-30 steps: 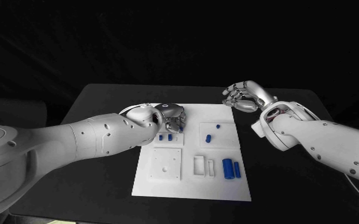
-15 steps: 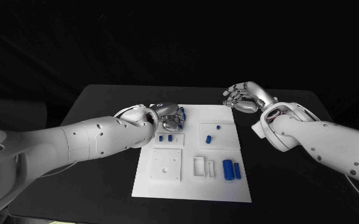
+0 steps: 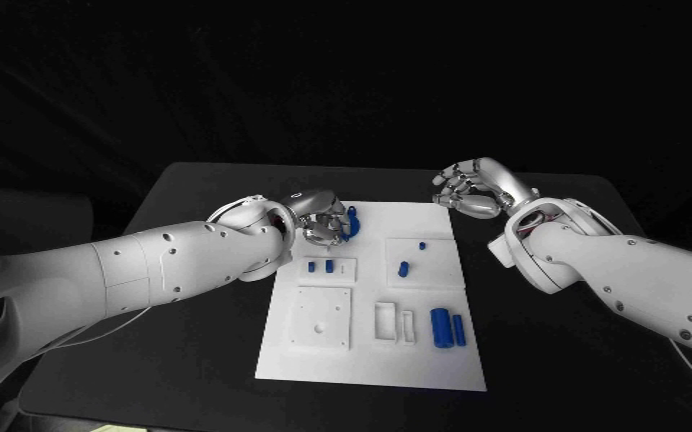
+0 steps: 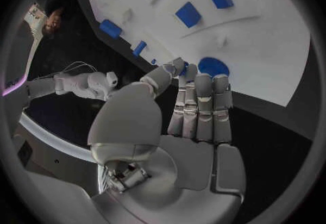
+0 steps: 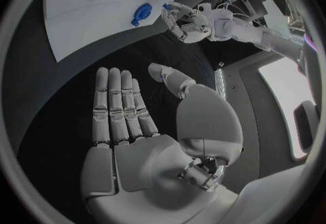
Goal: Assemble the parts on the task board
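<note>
Fingers (image 4: 197, 107) of the left hand (image 3: 320, 217) lie curled and close together, thumb bent toward them, over the far left corner of the task board (image 3: 433, 362); a blue cylinder (image 3: 351, 222) shows at their tips, but whether it is pinched or merely touched cannot be told. Across the black bench (image 3: 188, 202), the right hand (image 3: 473, 187) hovers beyond the board's far right corner, partly curled, holding nothing. On the white board, two large blue cylinders (image 3: 447, 326) lie side by side near the right edge, beside a row of white rectangular frames (image 3: 385, 318) and a square recessed plate (image 3: 317, 315). Smaller blue pegs (image 3: 319, 265) stand in a block near the left hand, with two more pegs (image 3: 405, 268) in the neighbouring block. The step looks like picking or seating the far cylinder; next would call for a firm pinch and a careful line-up with its socket.
</note>
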`<state>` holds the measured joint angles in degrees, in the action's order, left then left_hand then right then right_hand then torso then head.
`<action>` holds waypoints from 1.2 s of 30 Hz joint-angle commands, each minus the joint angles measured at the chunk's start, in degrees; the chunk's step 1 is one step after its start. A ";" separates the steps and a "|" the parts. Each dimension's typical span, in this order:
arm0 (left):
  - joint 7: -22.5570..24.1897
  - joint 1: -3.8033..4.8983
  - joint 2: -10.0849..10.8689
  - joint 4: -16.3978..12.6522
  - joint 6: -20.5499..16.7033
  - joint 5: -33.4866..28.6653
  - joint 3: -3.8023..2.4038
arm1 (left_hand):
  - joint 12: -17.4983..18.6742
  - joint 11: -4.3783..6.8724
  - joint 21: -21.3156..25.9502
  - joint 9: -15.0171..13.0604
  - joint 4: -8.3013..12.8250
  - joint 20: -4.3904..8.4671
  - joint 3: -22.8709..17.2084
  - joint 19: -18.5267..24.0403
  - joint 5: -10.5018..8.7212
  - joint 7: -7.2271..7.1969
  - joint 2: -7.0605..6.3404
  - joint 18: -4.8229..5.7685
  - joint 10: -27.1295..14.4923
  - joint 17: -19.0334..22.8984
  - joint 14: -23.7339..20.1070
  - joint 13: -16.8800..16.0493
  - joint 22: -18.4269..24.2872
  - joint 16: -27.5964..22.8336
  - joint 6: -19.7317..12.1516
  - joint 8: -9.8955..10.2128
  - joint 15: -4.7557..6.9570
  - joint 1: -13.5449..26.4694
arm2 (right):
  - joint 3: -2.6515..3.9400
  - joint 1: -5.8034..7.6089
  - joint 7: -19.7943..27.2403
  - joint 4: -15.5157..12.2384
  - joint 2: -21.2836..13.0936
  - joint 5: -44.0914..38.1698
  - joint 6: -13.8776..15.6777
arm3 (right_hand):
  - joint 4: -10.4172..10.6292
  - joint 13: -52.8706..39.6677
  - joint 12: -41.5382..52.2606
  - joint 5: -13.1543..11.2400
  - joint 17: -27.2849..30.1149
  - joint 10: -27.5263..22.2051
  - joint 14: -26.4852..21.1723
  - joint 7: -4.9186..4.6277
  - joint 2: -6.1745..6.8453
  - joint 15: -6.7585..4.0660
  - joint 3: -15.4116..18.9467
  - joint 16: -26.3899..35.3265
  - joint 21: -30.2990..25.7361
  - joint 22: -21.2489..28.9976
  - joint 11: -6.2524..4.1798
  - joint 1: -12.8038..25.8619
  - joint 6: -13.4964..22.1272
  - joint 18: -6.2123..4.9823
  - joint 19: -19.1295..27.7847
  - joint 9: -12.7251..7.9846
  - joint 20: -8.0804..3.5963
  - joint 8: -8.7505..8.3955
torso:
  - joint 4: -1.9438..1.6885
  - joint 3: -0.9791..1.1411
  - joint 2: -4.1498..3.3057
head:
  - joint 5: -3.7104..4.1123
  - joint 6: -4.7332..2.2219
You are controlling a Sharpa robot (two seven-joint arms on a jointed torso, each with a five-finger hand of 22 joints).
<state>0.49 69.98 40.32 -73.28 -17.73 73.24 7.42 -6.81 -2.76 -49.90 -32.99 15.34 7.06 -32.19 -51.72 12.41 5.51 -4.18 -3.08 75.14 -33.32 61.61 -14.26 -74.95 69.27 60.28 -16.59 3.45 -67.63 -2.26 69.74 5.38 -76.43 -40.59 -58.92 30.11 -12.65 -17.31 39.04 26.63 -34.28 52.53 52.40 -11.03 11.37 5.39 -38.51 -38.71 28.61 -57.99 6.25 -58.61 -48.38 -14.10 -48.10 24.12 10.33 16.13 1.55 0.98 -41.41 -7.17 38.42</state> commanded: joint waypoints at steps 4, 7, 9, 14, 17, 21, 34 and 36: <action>0.34 0.04 1.43 -0.45 3.21 -0.42 -0.07 | 0.07 0.03 -0.22 -0.03 -0.13 1.96 -0.31 -0.45 0.23 0.07 0.29 -0.78 0.47 0.04 0.39 -0.07 -1.17 0.32 0.32 -0.09 0.09 0.27 | 0.02 0.00 0.52 -0.17 -0.16 -0.47 -0.39 | 0.05 0.11 0.27 0.28 0.09 -0.34 -0.56 -0.08 -0.22 -0.04 0.11 -0.34 -0.22 -0.07 -0.03 0.17 -0.12 -0.90 0.42 -0.11 -0.03 0.31 | -0.10 0.00 0.04 | 0.03 0.12; 0.13 0.04 1.79 0.00 4.12 0.60 -0.07 | 0.08 0.03 -0.23 -0.02 -0.11 1.97 -0.33 -0.45 0.22 0.07 0.29 -0.78 0.48 0.04 0.39 -0.06 -1.17 0.33 0.33 -0.09 0.09 0.24 | 0.02 0.00 0.54 -0.21 -0.16 -0.47 -0.37 | 0.05 0.12 0.28 0.27 0.10 -0.34 -0.56 -0.08 -0.22 -0.04 0.11 -0.35 -0.22 -0.08 -0.03 0.17 -0.12 -0.90 0.42 -0.11 -0.03 0.31 | -0.06 -0.05 -0.01 | -0.04 0.11; 0.02 0.04 2.03 0.13 4.79 0.81 -0.06 | 0.09 0.04 -0.24 -0.02 -0.08 1.97 -0.34 -0.44 0.20 0.07 0.28 -0.78 0.49 0.05 0.38 -0.06 -1.18 0.33 0.34 -0.09 0.09 0.22 | 0.02 0.00 0.54 -0.23 -0.14 -0.47 -0.38 | 0.04 0.13 0.28 0.27 0.10 -0.34 -0.56 -0.08 -0.21 -0.04 0.11 -0.35 -0.22 -0.08 -0.03 0.17 -0.12 -0.90 0.42 -0.12 -0.03 0.32 | 0.02 -0.03 0.00 | -0.14 0.11; -0.26 0.04 2.24 0.63 7.33 1.97 -0.05 | 0.14 0.04 -0.27 0.00 0.01 1.98 -0.36 -0.40 0.21 0.07 0.22 -0.77 0.51 0.06 0.35 -0.05 -1.18 0.34 0.36 -0.08 0.09 0.16 | 0.02 0.00 0.52 -0.23 -0.17 -0.47 -0.35 | 0.04 0.15 0.30 0.27 0.12 -0.34 -0.56 -0.08 -0.22 -0.04 0.11 -0.37 -0.23 -0.09 -0.03 0.16 -0.12 -0.90 0.41 -0.13 -0.03 0.32 | 0.09 0.00 -0.01 | -0.17 0.20; -0.39 0.04 2.16 1.26 7.77 2.55 -0.04 | 0.16 0.03 -0.29 0.02 0.05 1.98 -0.37 -0.39 0.23 0.07 0.20 -0.77 0.51 0.07 0.34 -0.04 -1.19 0.34 0.35 -0.06 0.09 0.15 | 0.02 0.00 0.52 -0.26 -0.18 -0.47 -0.37 | 0.04 0.16 0.31 0.26 0.12 -0.34 -0.56 -0.08 -0.22 -0.04 0.11 -0.37 -0.23 -0.09 -0.03 0.16 -0.12 -0.90 0.41 -0.14 -0.03 0.33 | 0.05 -0.04 -0.02 | -0.17 0.24; -0.67 0.03 1.91 2.00 7.33 3.93 -0.02 | 0.18 0.03 -0.30 0.03 0.05 1.97 -0.38 -0.37 0.23 0.07 0.22 -0.76 0.51 0.07 0.33 -0.03 -1.19 0.34 0.35 -0.06 0.09 0.15 | 0.02 0.00 0.52 -0.31 -0.15 -0.47 -0.35 | 0.04 0.18 0.32 0.26 0.13 -0.34 -0.57 -0.08 -0.22 -0.04 0.11 -0.38 -0.23 -0.10 -0.03 0.17 -0.12 -0.90 0.41 -0.15 -0.03 0.33 | -0.05 -0.03 0.00 | -0.18 0.25; -2.00 0.01 1.39 3.16 6.30 6.05 0.00 | 0.23 0.03 -0.36 0.06 0.08 1.98 -0.42 -0.37 0.21 0.07 0.25 -0.75 0.57 0.08 0.34 -0.02 -1.19 0.38 0.39 -0.05 0.09 0.11 | 0.02 0.00 0.50 -0.27 -0.18 -0.47 -0.42 | 0.03 0.23 0.35 0.26 0.17 -0.35 -0.57 -0.08 -0.22 -0.05 0.10 -0.41 -0.25 -0.11 -0.04 0.17 -0.12 -0.90 0.40 -0.18 -0.03 0.35 | 0.08 0.01 0.00 | -0.30 0.20; -1.95 0.01 1.39 2.99 6.48 6.08 0.01 | 0.22 0.04 -0.38 0.06 0.07 1.98 -0.43 -0.37 0.23 0.07 0.24 -0.75 0.62 0.08 0.35 -0.03 -1.19 0.40 0.43 -0.06 0.09 0.11 | 0.02 0.00 0.50 -0.27 -0.18 -0.47 -0.44 | 0.03 0.24 0.36 0.26 0.17 -0.35 -0.57 -0.08 -0.22 -0.05 0.10 -0.41 -0.25 -0.11 -0.03 0.17 -0.12 -0.90 0.40 -0.18 -0.03 0.35 | 0.10 0.02 0.03 | -0.33 0.23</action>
<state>-1.00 69.96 41.81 -70.08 -11.34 78.27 7.46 -6.82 -2.55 -49.90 -32.89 15.22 7.05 -32.31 -51.71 12.35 5.58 -4.60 -2.64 75.34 -33.32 61.61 -14.26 -74.92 69.37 60.25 -16.47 3.45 -67.44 -2.26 69.75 5.37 -76.63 -40.76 -58.92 30.11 -12.65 -17.18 39.03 26.63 -34.16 52.53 52.21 -11.03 11.37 5.20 -38.51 -38.95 28.61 -58.05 6.25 -58.61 -48.38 -14.10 -48.10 24.03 10.33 16.13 1.62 0.98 -41.40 -7.49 38.64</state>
